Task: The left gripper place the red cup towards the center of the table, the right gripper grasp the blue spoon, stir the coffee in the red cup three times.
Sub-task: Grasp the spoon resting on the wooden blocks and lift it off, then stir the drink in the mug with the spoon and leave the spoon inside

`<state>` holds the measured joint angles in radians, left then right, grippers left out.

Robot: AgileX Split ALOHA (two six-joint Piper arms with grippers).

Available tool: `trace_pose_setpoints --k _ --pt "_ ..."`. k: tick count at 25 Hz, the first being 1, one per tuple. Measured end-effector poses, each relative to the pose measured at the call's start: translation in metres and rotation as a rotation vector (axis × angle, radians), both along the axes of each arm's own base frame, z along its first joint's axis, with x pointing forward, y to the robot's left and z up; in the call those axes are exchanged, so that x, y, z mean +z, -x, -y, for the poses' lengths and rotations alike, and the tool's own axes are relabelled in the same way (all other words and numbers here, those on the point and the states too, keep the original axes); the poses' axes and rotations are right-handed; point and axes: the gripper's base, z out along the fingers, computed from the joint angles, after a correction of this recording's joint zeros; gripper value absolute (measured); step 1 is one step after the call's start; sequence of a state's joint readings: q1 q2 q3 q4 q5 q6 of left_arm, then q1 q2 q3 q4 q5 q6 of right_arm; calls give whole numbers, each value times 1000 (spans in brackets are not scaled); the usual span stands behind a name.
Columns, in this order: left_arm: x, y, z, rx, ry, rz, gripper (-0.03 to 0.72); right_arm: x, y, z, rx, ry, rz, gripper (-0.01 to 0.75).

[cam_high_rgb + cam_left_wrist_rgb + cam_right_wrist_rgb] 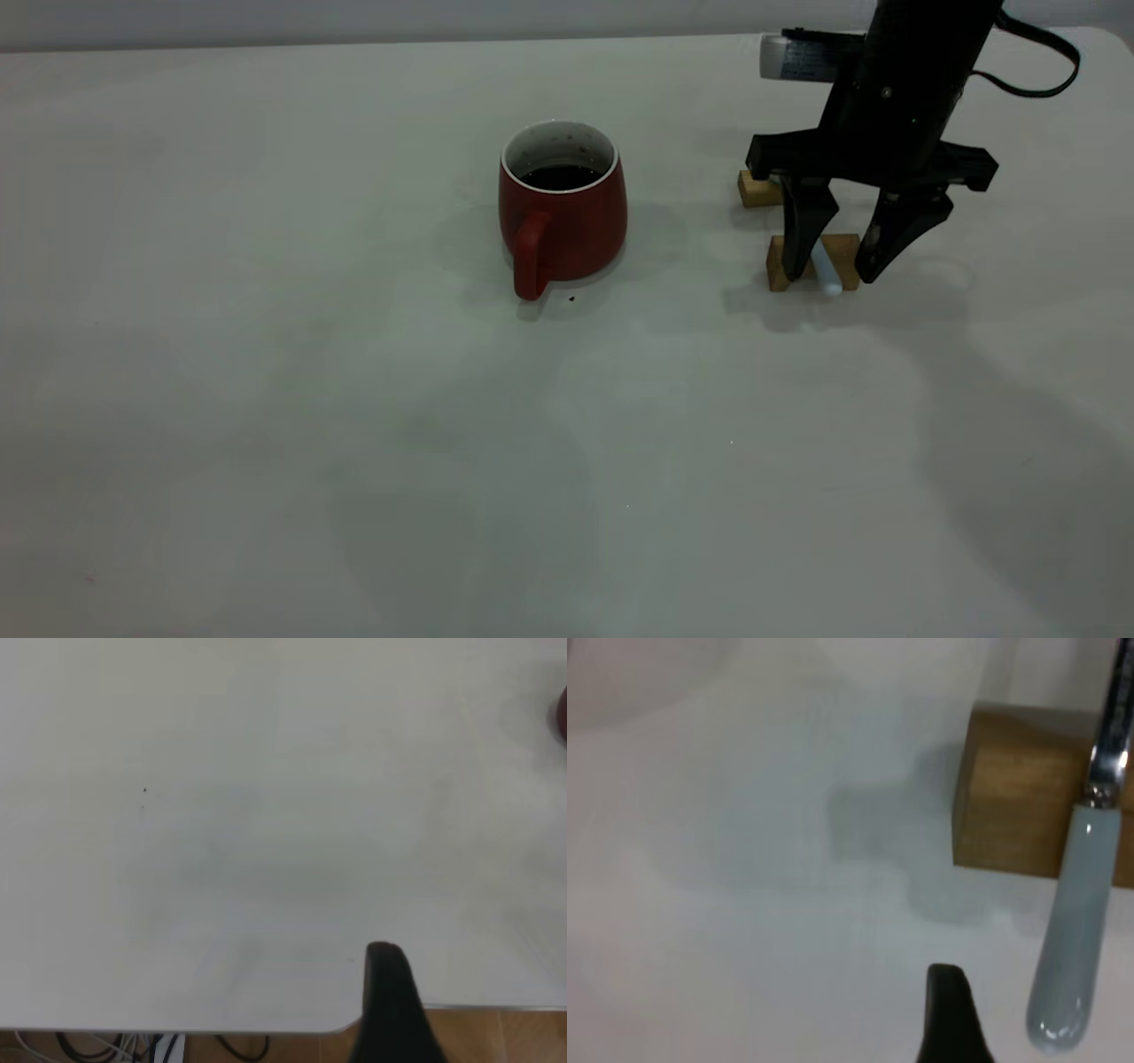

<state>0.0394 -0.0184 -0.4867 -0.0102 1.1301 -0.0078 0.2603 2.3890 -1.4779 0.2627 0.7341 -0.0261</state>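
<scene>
The table spreads wide to the left of the right gripper, bare but for a few things. The right gripper hangs over the nearer wooden block, its two fingers spread apart and pointing down on either side of the blue spoon, clasping nothing yet. Well off to its left, about mid-table, stands the red cup, upright, handle turned toward the camera, with the dark coffee showing inside. Just behind the gripper's crossbar a second wooden block peeps out. The spoon lies across the nearer block, its pale handle end jutting forward between the fingers; the right wrist view shows the metal neck running back over the block, the bowl hidden from sight.

The left gripper is away from all this: its wrist view shows only one dark finger over bare table near the edge, but it is spread open.

As I judge it, the cup's placing looks done. Left to do: close on the spoon, lift it, carry it to the cup, and stir three times.
</scene>
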Motion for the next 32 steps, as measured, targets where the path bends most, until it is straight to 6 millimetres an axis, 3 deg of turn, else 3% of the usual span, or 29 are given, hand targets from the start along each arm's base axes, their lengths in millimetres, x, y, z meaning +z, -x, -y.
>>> trace_pose_setpoints --k 10,14,18,19,21,23,27,29,32 --pt "0 0 0 0 0 0 551 -22 0 1 -18 7 0 521" --pt "0 0 0 0 0 0 551 -22 -1 1 -21 9 8 391" --pt "0 0 0 0 0 0 551 -22 0 1 -23 11 6 164" --pt "0 0 0 0 0 0 551 -22 0 1 -24 12 0 131" --pt "0 0 0 0 0 0 551 -19 2 1 -19 12 -19 136" --pt "0 0 0 0 0 0 551 -7 4 1 2 15 -48 136" --pt "0 0 0 0 0 0 551 43 6 -1 22 -22 -43 136" --pt "0 0 0 0 0 0 551 66 7 -8 -27 -105 -37 136" --pt "0 0 0 0 0 0 551 81 6 -22 -120 -271 -50 136"
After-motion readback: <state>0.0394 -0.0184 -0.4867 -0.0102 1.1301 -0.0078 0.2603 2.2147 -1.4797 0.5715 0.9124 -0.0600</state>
